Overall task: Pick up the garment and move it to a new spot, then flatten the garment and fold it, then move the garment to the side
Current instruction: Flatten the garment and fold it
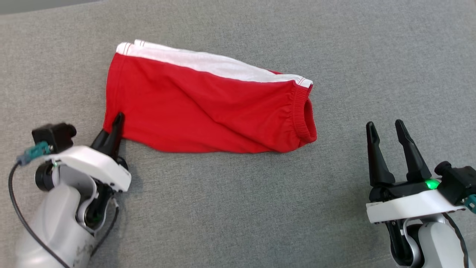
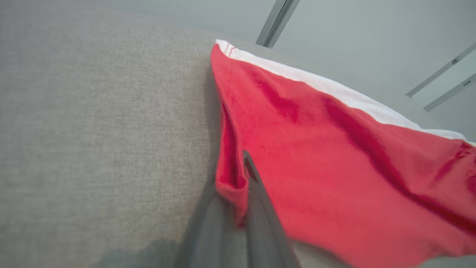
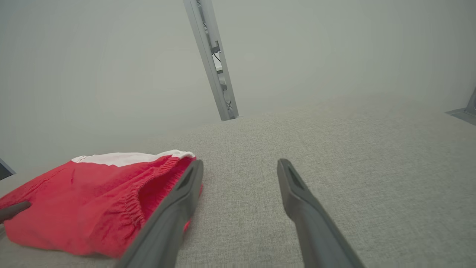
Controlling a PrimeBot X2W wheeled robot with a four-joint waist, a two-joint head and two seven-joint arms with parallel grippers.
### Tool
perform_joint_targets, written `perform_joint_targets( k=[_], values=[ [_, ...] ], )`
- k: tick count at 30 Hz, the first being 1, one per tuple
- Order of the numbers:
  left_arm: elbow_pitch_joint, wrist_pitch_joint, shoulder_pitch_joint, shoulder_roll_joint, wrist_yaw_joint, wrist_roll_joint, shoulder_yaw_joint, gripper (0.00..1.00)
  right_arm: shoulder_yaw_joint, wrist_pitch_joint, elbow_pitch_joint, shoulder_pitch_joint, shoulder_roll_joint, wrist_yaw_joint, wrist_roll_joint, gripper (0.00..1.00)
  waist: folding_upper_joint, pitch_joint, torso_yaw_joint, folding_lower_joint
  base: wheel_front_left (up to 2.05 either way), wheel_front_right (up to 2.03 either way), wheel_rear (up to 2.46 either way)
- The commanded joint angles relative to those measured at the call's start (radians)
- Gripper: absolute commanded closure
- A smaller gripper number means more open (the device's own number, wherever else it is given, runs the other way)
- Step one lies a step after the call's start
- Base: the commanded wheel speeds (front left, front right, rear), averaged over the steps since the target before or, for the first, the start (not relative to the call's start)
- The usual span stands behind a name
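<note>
The garment (image 1: 208, 104) is a pair of red shorts with a white stripe, lying folded lengthwise on the grey cloth surface, elastic waistband to the right. My left gripper (image 1: 117, 121) is shut on the garment's lower left corner. In the left wrist view the dark fingers (image 2: 256, 193) pinch a red fold of the garment (image 2: 334, 163) between them. My right gripper (image 1: 386, 128) stands open over bare surface, to the right of the waistband and apart from it. Its spread fingers (image 3: 297, 193) show in the right wrist view, with the garment (image 3: 93, 201) to their left.
A grey woven cloth surface (image 1: 238, 208) spreads all around the garment. A pale wall with a metal rail (image 3: 212, 59) rises beyond the far edge in the right wrist view. Bare surface lies in front and to the right.
</note>
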Motion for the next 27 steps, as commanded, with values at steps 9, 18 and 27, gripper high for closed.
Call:
perform_joint_targets(
  k=[9,18,27],
  values=[
    [-0.268,-0.058,0.235,0.000,0.114,-0.003,0.017,1.00,-0.034,0.006,-0.007,0.034,-0.008,0.000,0.000,0.00,0.0000,-0.032,0.045,0.0000,0.00,0.00,0.00],
    [-0.401,-0.055,0.319,0.003,0.215,0.038,0.007,0.00,-0.048,0.035,-0.024,0.041,-0.020,0.000,-0.023,0.00,0.0000,-0.053,0.081,0.0000,0.00,0.00,0.00],
    [-0.506,-0.169,0.337,0.031,0.327,0.197,0.049,0.00,-0.074,0.082,-0.067,0.049,-0.025,0.000,-0.108,0.00,0.0000,-0.094,0.126,0.0000,0.00,0.00,0.00]
  ],
)
